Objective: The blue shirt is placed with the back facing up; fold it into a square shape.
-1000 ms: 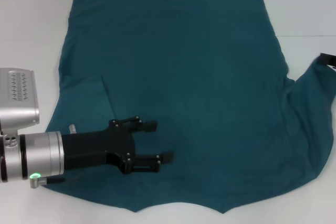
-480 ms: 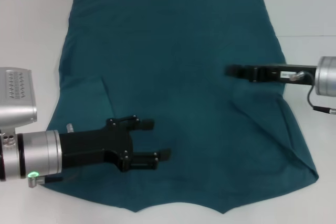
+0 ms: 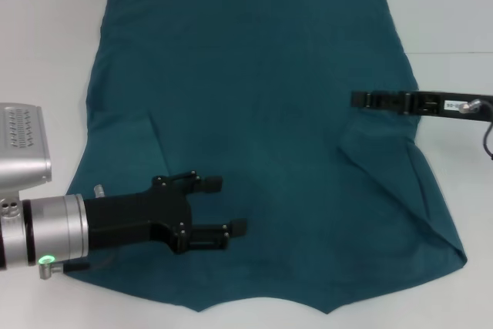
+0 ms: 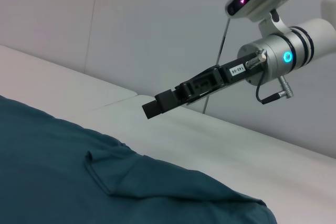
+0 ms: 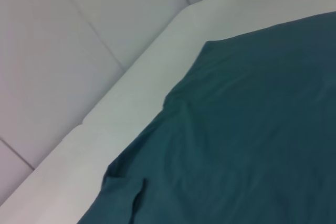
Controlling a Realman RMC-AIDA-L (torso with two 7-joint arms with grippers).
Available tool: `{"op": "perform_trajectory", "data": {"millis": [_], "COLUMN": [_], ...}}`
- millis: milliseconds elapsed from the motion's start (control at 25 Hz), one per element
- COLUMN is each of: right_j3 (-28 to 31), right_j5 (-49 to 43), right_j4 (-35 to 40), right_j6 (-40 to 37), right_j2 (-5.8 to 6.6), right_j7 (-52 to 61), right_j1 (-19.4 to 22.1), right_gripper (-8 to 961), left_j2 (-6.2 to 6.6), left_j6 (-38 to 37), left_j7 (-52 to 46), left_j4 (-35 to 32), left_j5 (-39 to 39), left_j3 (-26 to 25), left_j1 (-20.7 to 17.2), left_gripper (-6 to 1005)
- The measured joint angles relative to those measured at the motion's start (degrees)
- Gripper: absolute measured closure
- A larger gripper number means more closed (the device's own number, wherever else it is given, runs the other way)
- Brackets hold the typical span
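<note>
Across the white table [image 3: 46, 21], a large dark teal-blue knit T-shirt [image 3: 254, 113] is lying flat; left gripper [image 3: 229, 206], fingers released, is hovering over its near-left part, while right gripper [image 3: 362, 99], finger state unclear, is hanging above its right edge.

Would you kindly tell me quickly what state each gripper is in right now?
Left gripper: open, empty, above the large dark teal-blue knit T-shirt.
Right gripper: open or shut cannot be told; at the shirt's right edge.

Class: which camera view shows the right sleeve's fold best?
The head view: the blue shirt lies whole, its folded right sleeve below the right gripper, with the open left gripper opposite. The left wrist view shows that fold only edge-on; the right wrist view shows the other sleeve.
</note>
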State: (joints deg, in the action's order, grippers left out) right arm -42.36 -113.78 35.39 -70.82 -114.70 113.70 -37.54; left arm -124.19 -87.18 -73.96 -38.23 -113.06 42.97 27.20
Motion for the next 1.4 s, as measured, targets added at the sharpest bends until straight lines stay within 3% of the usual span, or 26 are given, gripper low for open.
{"op": "perform_trajectory", "data": {"millis": [280, 520, 960, 1240, 1400], "right_j3": [0.81, 4.02, 4.41, 5.24, 6.5], "right_j5": [0.48, 1.95, 5.68, 5.77, 6.7], "right_j4": [0.12, -0.32, -0.59, -2.38, -2.86], "right_j6": [-1.92, -6.41, -10.9, -11.15, -11.15], "right_j2": [0.47, -0.42, -2.4, -3.11, -3.48], "right_j7": [-1.14, -5.66, -10.58, -10.45, -10.56], "right_j1": [2.44, 4.64, 7.92, 7.99, 8.01], "right_gripper": [218, 9, 10, 10, 10], "left_j2": [0.05, 0.09, 0.28, 0.24, 0.33], "left_j6": [-0.01, -0.18, 0.87, 6.36, 9.25], "left_j7": [-3.55, -5.2, -10.3, -15.13, -18.84], "left_j4": [-0.28, -0.67, -4.76, -8.12, -8.97], "left_j5": [-0.27, -0.54, -1.1, -4.14, -7.92], "left_j3": [0.0, -0.54, -6.2, -8.58, -12.58], "left_j1": [0.27, -0.44, -3.19, -5.68, -6.23], "left_gripper": [112, 111, 111, 111, 112]}}
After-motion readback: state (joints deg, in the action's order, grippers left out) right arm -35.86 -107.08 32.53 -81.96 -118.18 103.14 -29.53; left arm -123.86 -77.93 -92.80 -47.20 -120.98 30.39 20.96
